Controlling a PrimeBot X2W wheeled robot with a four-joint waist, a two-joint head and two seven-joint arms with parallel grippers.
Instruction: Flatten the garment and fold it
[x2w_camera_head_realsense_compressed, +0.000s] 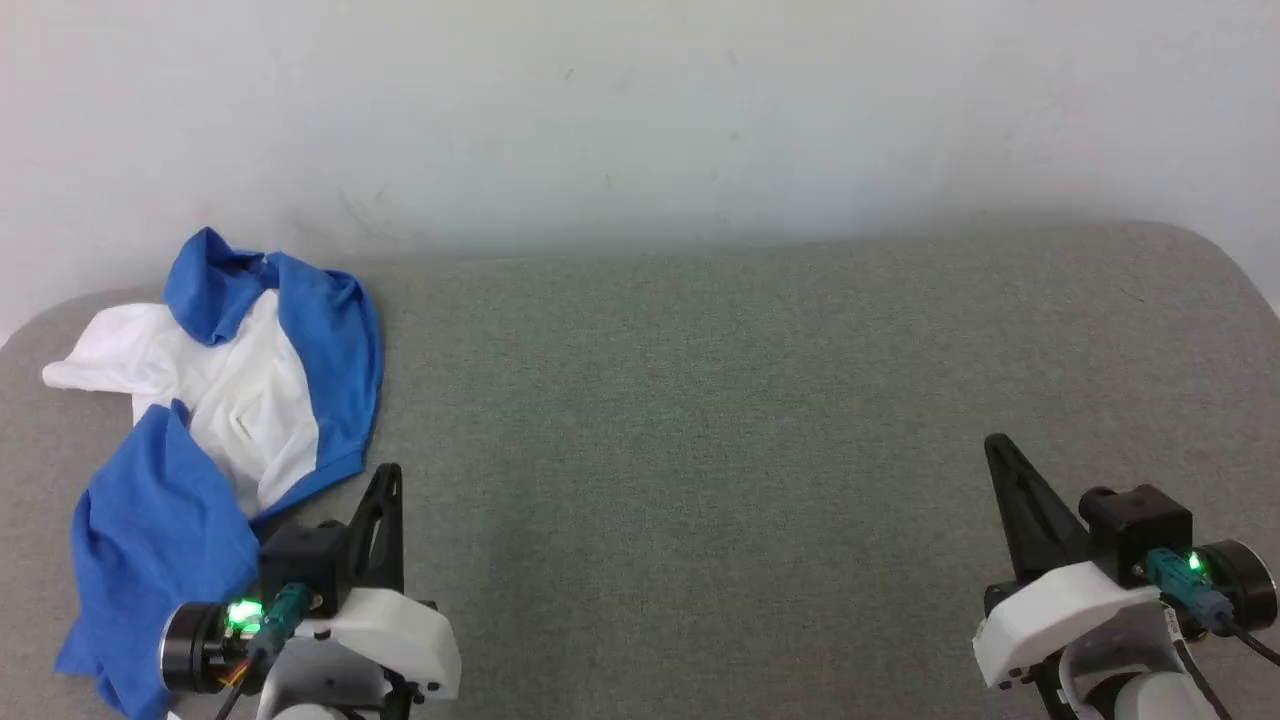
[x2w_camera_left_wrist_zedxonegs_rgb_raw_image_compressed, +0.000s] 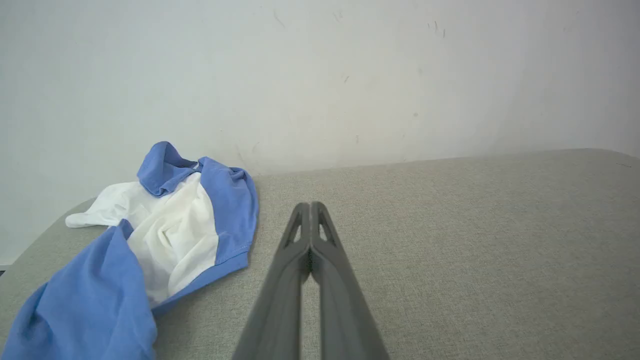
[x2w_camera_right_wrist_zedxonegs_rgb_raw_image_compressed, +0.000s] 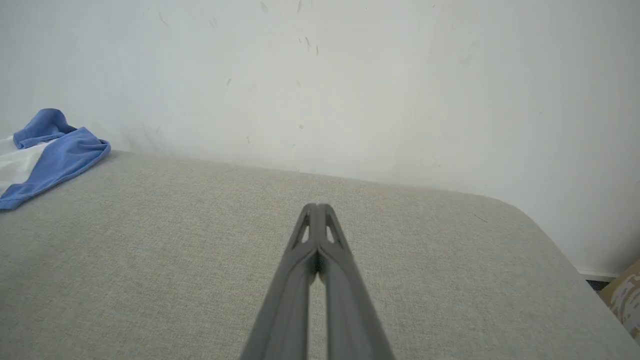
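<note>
The garment (x2w_camera_head_realsense_compressed: 250, 400) lay crumpled left of the left gripper (x2w_camera_head_realsense_compressed: 389, 478), far from the right gripper (x2w_camera_head_realsense_compressed: 998, 450). Both were clenched empty.

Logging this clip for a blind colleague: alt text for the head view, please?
A crumpled blue-and-white T-shirt lies at the far left of a grey fabric surface against a white wall. The left gripper and right gripper rest shut at the bottom corners, holding nothing.
</note>
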